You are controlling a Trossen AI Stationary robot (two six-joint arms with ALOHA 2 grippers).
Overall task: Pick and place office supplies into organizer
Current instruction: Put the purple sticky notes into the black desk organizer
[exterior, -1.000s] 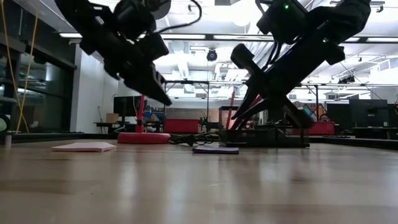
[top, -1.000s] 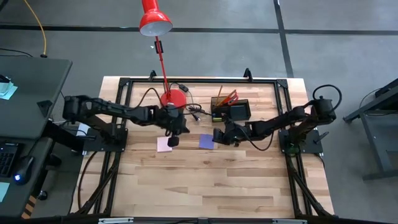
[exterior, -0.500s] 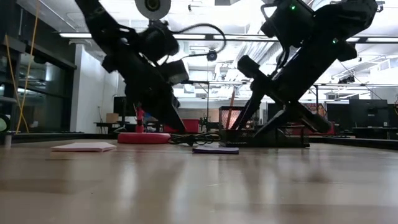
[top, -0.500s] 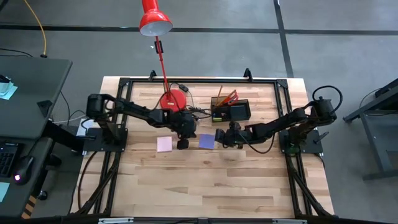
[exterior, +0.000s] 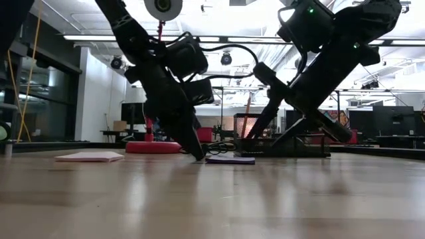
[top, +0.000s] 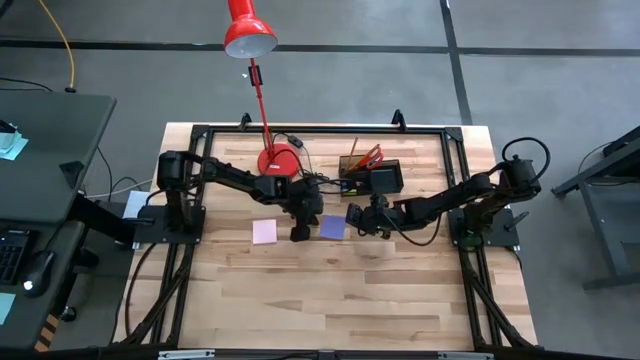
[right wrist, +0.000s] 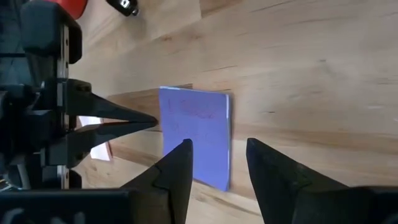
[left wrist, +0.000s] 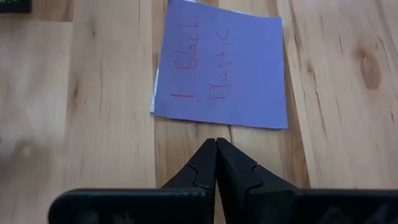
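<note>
Purple sticky-note pad looks light and thin, so we'd pinch its edges: our right gripper gapes empty, left gripper closed empty.

Grey floor with dark seams; dark desk beside table; bright ceiling lights.

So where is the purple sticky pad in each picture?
High view: purple sticky pad lies mid-table, between the two grippers.
Low view: a thin dark slab right of the left gripper.
Left wrist view: just beyond the shut fingertips.
Right wrist view: ahead of the open fingers.
Shared landmark: the left gripper's tip beside the pad.
</note>
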